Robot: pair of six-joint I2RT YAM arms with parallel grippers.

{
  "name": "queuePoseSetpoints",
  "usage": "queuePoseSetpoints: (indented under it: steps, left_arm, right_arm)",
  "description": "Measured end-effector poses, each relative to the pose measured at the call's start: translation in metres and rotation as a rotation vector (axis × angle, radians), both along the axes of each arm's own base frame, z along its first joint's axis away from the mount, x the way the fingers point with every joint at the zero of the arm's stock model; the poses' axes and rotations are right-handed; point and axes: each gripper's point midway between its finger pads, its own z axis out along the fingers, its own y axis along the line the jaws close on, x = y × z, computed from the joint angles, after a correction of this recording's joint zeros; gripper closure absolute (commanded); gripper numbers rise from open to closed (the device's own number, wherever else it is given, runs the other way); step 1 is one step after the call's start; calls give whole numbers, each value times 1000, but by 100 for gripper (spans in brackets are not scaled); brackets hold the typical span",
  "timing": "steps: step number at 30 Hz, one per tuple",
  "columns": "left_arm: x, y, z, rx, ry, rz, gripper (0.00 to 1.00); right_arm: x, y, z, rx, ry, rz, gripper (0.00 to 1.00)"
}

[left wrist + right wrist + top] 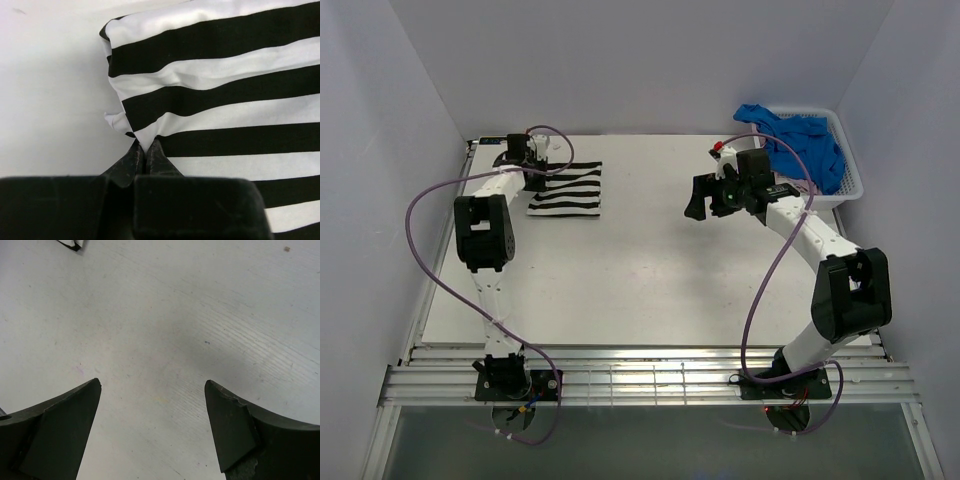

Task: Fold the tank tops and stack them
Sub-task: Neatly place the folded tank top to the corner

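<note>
The black-and-white striped tank top (567, 190) lies folded into a flat, roughly square packet on the far left part of the white table (640, 280), its stripes running left to right in the overhead view. At its far left corner the cloth bunches into small wrinkles and a little white flap sticks out past the edge (the left wrist view shows this close up). There the left gripper (146, 150) has its two dark fingers pressed together on a pinch of the fabric, which comes to a point right between the tips. The bright blue tank top (798, 145) is well apart from it, heaped in the white lattice basket (852, 180) at the far right corner, with part of it draped over the basket's left rim. Just near and left of the basket, the right gripper (152, 390) hangs over bare table, its fingers spread wide with nothing between them, only the scuffed white surface showing below.
</note>
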Motion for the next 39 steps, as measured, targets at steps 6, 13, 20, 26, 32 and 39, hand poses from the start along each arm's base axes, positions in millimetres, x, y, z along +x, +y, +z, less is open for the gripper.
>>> queuePoseSetpoints:
  steps: [6,13,20,26,32,39]
  left_arm:
    - [26,58,3,95,-66,-46,100]
    - [50,114,7,140,-119,-22,100]
    - [63,151,7,197,-152,-14,99]
    - [81,162,17,273,-207,-15,91]
    - [83,171,16,310,-213,-1,87]
    - [80,187,16,346,-207,39,63]
  right_arm:
    - [3,-7,0,-26,-10,-32,10]
    - [4,-10,-4,-29,2,-42,10]
    - [6,-14,-4,-38,8,-56,10]
    - [10,-18,-1,-54,6,-73,10]
    - [15,-19,1,-63,4,-83,10]
    - [26,-27,11,-87,-20,-126,10]
